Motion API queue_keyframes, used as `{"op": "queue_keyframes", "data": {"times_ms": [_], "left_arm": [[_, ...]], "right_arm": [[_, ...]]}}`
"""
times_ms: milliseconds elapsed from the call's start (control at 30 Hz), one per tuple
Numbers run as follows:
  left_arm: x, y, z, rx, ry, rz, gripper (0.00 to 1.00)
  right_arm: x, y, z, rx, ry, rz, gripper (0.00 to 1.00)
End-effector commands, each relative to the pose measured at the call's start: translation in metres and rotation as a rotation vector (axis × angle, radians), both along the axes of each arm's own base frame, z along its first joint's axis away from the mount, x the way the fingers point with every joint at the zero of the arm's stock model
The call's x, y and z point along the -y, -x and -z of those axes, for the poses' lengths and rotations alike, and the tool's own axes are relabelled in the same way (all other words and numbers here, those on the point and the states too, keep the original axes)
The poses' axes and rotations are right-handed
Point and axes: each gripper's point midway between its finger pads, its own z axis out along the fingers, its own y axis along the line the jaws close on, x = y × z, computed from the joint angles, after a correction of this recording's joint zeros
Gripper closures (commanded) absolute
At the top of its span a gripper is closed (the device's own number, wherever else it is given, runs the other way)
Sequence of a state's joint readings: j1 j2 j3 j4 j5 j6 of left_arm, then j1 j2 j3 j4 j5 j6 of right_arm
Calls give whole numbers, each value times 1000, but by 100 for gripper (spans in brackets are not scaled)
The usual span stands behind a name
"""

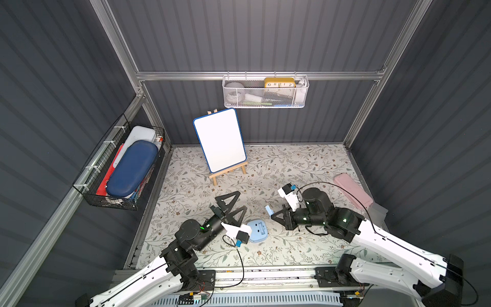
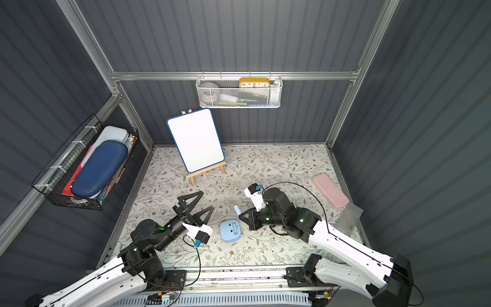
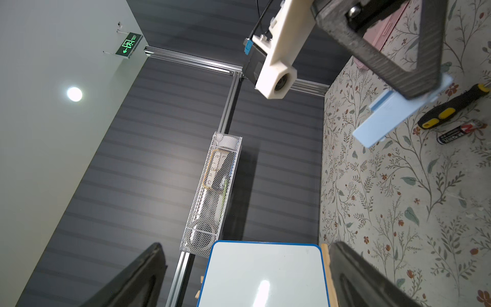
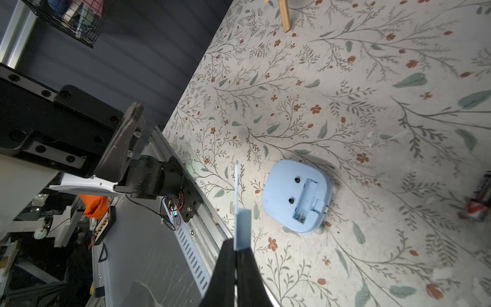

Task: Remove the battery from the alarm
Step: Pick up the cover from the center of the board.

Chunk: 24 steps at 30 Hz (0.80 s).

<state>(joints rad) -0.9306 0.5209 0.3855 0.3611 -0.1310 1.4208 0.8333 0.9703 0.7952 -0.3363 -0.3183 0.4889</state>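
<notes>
The light-blue alarm (image 1: 257, 230) (image 2: 230, 230) lies face down on the flowered table, its battery slot (image 4: 305, 199) open and empty with the spring showing. The battery (image 3: 459, 131) (image 4: 478, 204) lies on the table next to a screwdriver; neither top view shows it. My right gripper (image 1: 272, 215) (image 2: 240, 215) (image 4: 236, 245) is shut on the thin light-blue battery cover (image 4: 242, 226) (image 3: 393, 114), held above the table just behind and right of the alarm. My left gripper (image 1: 242, 200) (image 2: 208, 200) (image 3: 247, 244) stands open and empty, left of and behind the alarm.
A black-and-yellow screwdriver (image 3: 451, 109) lies by the battery. A whiteboard on an easel (image 1: 220, 141) stands at the back. A pink case (image 1: 353, 190) lies at the right edge. A white mesh basket (image 1: 265, 93) with a yellow clock hangs on the back wall, a black wire basket (image 1: 119, 170) on the left wall.
</notes>
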Motion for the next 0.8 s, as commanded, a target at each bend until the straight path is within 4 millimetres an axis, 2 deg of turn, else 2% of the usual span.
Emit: {"op": "queue_keyframes", "data": {"times_ms": [0,67,167,233,267,333,400,467,533,633,767], "left_arm": [[-2,3,-9,-41,104,19,1],[-2,3,-10,-140,180,38,1],[-4,-3,-24,-433,420,71,1],[-14,-26,-37,-691,689,-10,1],[-12,-33,-38,-786,755,-34,1],[4,-43,-27,-1001,789,-81,1],[29,-46,-13,-1155,737,-89,1],[40,-55,-2,-1283,798,-141,1],[52,-53,2,-1399,850,-109,1],[58,-46,7,-1496,914,-47,1],[42,-51,39,-1550,1021,-153,1]], "right_arm": [[4,-8,10,7,22,55,100],[4,-7,21,-67,35,87,100],[1,1,41,-201,39,97,100],[-1,3,54,-277,19,135,100],[-2,2,56,-295,-6,157,100],[1,0,63,-320,-20,203,100],[3,-2,70,-332,-13,232,100],[1,-2,76,-340,-2,234,100],[-2,-1,83,-356,11,233,100],[-7,1,92,-351,24,227,100],[-13,-6,110,-349,87,226,100]]}}
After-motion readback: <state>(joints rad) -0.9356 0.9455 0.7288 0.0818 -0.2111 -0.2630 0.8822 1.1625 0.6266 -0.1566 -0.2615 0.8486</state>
